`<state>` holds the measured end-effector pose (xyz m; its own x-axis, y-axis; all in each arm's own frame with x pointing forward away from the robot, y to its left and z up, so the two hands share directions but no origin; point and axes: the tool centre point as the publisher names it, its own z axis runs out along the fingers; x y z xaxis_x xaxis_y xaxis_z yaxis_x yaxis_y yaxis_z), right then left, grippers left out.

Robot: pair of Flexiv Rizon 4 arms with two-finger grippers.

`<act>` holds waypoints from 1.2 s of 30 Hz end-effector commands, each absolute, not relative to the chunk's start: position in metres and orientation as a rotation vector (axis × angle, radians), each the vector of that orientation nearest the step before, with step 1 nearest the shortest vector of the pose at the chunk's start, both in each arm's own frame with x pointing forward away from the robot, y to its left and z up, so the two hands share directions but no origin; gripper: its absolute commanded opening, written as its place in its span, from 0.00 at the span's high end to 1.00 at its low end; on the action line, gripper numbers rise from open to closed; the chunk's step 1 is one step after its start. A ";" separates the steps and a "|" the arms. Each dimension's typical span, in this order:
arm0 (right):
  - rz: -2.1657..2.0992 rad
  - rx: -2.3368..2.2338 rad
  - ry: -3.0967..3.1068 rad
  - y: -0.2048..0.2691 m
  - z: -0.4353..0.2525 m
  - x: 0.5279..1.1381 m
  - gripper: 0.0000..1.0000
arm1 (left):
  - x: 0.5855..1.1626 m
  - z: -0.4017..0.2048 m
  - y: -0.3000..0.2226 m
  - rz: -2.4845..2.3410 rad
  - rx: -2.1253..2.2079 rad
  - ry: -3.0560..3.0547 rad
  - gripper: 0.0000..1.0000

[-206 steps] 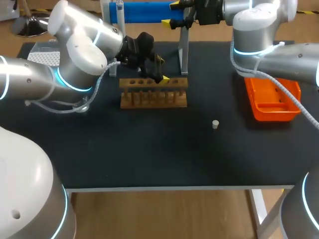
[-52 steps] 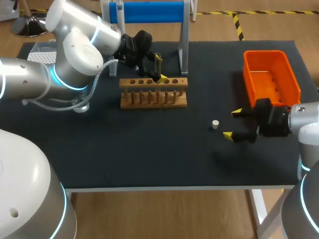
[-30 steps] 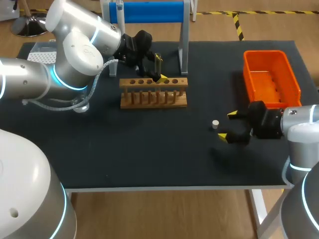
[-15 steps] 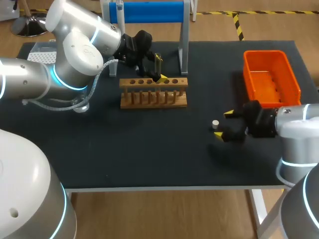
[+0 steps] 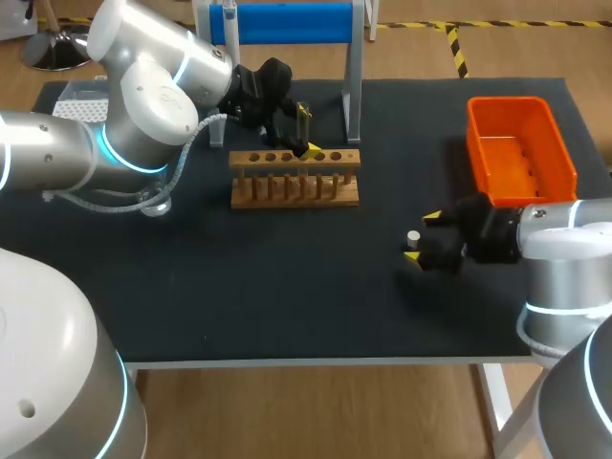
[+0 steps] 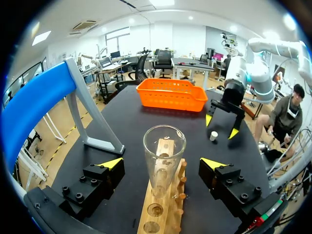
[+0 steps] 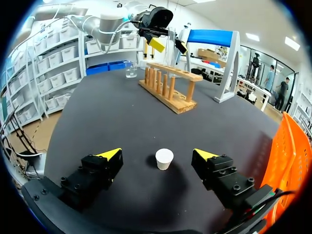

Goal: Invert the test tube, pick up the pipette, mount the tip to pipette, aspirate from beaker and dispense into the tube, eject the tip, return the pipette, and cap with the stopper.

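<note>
A clear test tube stands upright in the wooden rack, mouth up. My left gripper is open around it, its fingers clear of the glass on both sides. The small white stopper sits on the black mat right of the rack. My right gripper lies low at the stopper, open. In the right wrist view the stopper stands between the two yellow tips of my right gripper with a gap on each side. The pipette is not visible.
A blue-barred stand with grey legs rises behind the rack. The orange basket sits at the right, close behind my right arm. A glass beaker stands beyond the rack's far end, and a white tip box is at the far left.
My right gripper has come down from above the mat and now straddles the stopper. The left arm and the tube have not moved.
</note>
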<state>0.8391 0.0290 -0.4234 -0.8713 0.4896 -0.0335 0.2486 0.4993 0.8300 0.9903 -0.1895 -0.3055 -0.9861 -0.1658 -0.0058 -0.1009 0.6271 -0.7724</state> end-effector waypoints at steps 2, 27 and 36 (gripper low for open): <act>1.301 0.634 2.472 0.033 -0.427 0.841 0.14 | 0.991 -0.305 -0.189 -1.303 -0.227 2.770 0.00; 1.281 0.676 2.468 0.033 -0.430 0.849 0.53 | 0.991 -0.305 -0.189 -1.303 -0.227 2.770 0.00; 1.277 0.679 2.470 0.034 -0.431 0.851 0.55 | 0.991 -0.305 -0.189 -1.303 -0.227 2.770 0.00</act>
<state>0.8500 0.0326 -0.4298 -0.8521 0.5225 -0.0285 0.2789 0.4995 0.8202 0.9902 -0.1895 -0.3055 -0.9861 -0.1658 -0.0058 -0.1009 0.6271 -0.7724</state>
